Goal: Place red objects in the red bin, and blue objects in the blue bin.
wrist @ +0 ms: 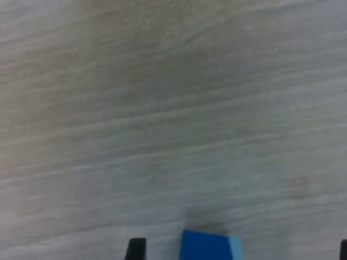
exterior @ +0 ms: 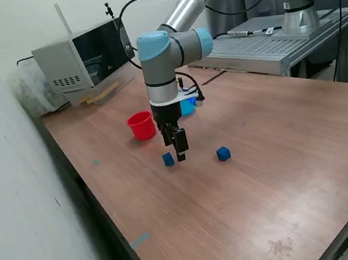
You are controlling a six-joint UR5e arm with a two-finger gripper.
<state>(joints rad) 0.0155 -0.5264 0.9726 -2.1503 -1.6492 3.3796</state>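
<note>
**Jaws low beside 1 blue cube on wood-grain surface**

The surface (exterior: 268,174) is smooth brown laminate with fine grain. 2 small, solid blue cubes rest on it: the nearer cube (exterior: 168,159) (wrist: 209,246) lies just beside the jaws (exterior: 180,148), and the wrist view shows it between the 2 dark fingertips (wrist: 135,249), which stand parted and released. The second cube (exterior: 223,154) sits apart towards the exterior view's right. The round, tapered red cup (exterior: 141,125) and light blue cup (exterior: 188,105) stand behind. Wide bare surface lies in front.

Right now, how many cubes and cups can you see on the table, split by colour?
Blue cubes: 2, one beside the gripper, one farther toward the exterior view's right
Red cubes: 0 in view
Red cup: 1
Light blue cup: 1, partly hidden behind the arm
Total: 4
</note>
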